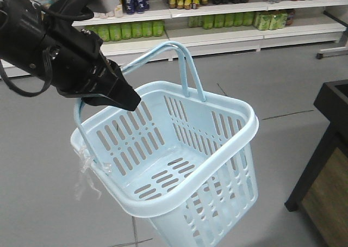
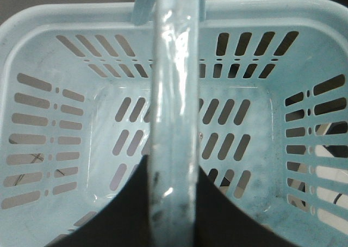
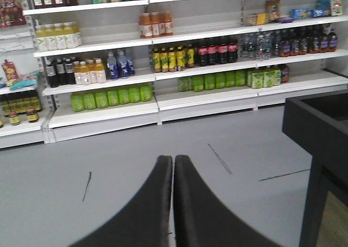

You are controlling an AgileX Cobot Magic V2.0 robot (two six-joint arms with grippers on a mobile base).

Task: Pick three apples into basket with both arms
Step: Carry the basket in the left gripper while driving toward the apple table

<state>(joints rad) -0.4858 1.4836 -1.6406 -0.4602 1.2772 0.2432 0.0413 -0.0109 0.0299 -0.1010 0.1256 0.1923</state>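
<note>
The left gripper (image 1: 124, 96) is clamped on the hoop handles (image 1: 191, 73) of the pale blue basket (image 1: 239, 141). The basket hangs tilted, left of the dark counter's (image 1: 331, 149) near corner, with its base cut off by the frame. The right gripper (image 3: 173, 168) has its fingers pressed together.

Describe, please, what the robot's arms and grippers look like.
The bulky matte-black left arm carries loose loops of thin black cable; its dark wedge-shaped left gripper tapers to a blunt tip. The black right gripper has two smooth curved fingers narrowing towards their tips. No markings are visible.
</note>
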